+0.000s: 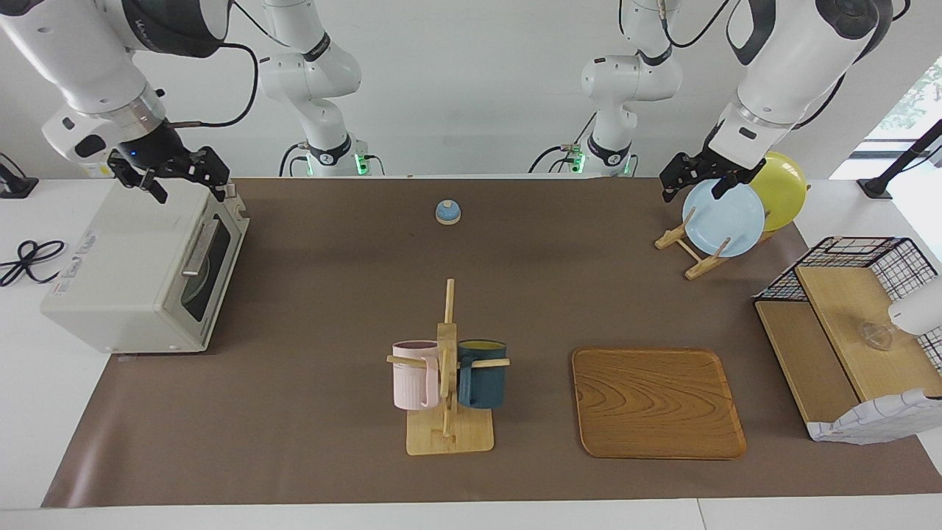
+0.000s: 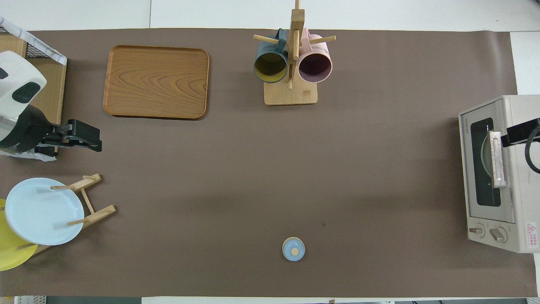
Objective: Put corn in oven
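The off-white oven (image 1: 125,272) stands at the right arm's end of the table, its glass door shut and its bar handle (image 1: 200,246) facing the table's middle. It also shows in the overhead view (image 2: 519,177). No corn shows in either view. My right gripper (image 1: 188,177) hangs open and empty just over the oven's top edge above the door; only its tip (image 2: 521,133) shows from overhead. My left gripper (image 1: 699,184) hangs open and empty over the gap between the plate rack and the wooden tray; it also shows from overhead (image 2: 84,139).
A light blue plate (image 1: 723,218) and a yellow plate (image 1: 784,188) stand in a wooden rack. A mug tree (image 1: 447,368) holds a pink and a dark blue mug beside a wooden tray (image 1: 655,401). A small blue knob (image 1: 448,212) lies near the robots. A wire shelf (image 1: 854,324) stands at the left arm's end.
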Action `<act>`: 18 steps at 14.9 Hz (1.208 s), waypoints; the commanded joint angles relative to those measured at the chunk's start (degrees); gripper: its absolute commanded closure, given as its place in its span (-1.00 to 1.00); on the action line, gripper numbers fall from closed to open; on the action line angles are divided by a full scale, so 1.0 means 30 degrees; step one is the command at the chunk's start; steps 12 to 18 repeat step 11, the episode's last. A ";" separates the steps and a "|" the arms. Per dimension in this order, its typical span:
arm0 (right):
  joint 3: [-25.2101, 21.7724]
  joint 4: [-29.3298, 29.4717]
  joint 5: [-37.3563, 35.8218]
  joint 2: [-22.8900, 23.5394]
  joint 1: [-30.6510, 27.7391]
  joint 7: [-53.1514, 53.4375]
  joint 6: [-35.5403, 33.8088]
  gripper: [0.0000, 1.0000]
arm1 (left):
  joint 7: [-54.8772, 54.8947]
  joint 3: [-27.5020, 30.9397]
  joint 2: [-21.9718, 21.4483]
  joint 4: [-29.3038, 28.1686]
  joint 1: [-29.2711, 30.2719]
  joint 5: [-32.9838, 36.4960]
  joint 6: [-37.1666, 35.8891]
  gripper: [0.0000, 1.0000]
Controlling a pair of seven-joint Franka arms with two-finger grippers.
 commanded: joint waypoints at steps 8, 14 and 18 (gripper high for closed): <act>0.1139 0.0744 -0.0135 0.0298 -0.0051 0.0073 -0.0631 -1.00 | 0.0072 -0.0101 -0.0120 0.0196 0.0167 0.0302 -0.0306 -1.00; 0.1142 0.1099 -0.0164 0.0503 -0.0080 0.0073 -0.0572 -1.00 | 0.0072 -0.0130 -0.0120 0.0196 0.0167 0.0302 -0.0335 -1.00; 0.1142 0.1099 -0.0164 0.0503 -0.0080 0.0073 -0.0572 -1.00 | 0.0072 -0.0130 -0.0120 0.0196 0.0167 0.0302 -0.0335 -1.00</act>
